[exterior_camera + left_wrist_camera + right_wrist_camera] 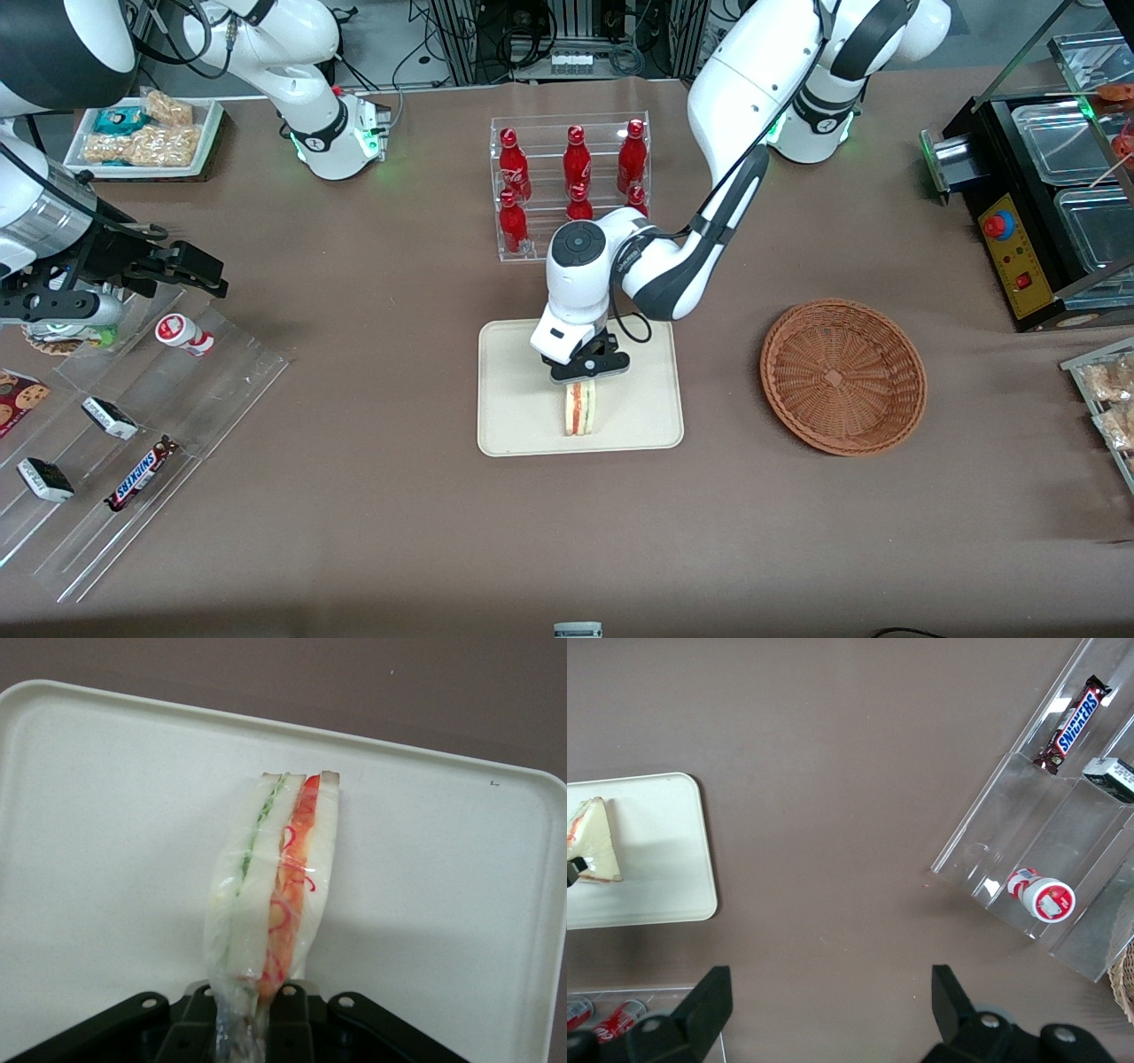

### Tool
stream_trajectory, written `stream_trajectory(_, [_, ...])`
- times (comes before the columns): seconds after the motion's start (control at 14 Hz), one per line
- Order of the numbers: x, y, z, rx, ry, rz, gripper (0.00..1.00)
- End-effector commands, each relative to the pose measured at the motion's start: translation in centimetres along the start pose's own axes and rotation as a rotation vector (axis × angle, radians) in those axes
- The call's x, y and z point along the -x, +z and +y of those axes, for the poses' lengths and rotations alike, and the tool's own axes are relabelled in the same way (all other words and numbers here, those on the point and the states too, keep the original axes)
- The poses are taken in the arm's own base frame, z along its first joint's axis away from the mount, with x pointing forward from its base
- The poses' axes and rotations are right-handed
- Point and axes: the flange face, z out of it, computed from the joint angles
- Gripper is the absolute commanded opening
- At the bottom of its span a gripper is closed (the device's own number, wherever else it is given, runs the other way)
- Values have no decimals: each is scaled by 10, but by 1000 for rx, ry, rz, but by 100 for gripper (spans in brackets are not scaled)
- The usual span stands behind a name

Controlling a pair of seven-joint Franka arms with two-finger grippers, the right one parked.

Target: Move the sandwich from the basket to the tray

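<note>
Brown table; black tool pinching clear-wrapped white-bread sandwich wedge by wrapper tip, over cream rectangular tray. Light, squishy, slippery film.

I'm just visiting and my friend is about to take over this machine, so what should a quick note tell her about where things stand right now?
End effector: above the tray, shut on the sandwich's wrapper at its upper end.
Sandwich: standing on edge, at or on the tray surface; contact cannot be confirmed.
Basket: empty, toward the working arm's end of the table.
Done: sandwich taken out of the basket and brought to the tray.
Left: release it and lift the arm away.
</note>
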Motion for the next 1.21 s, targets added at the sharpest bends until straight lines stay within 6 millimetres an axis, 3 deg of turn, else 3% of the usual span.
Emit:
stream_trajectory(0.0, [-3,-10,7,6,-7,36,100])
stream_trajectory(0.21, [-17,-63,6,12,-17,57,100])
stream_trajectory(0.43, [-31,-146,-5,-7,-48,72,100])
stream_trajectory(0.57, [-40,-194,-23,-45,-63,88,100])
stream_trajectory(0.71, [-91,-207,-74,-75,-178,71,100])
stream_trajectory(0.86, [-115,-203,-113,-116,-197,55,100])
stream_trajectory(1.14, [-148,-213,-234,-153,-124,-24,100])
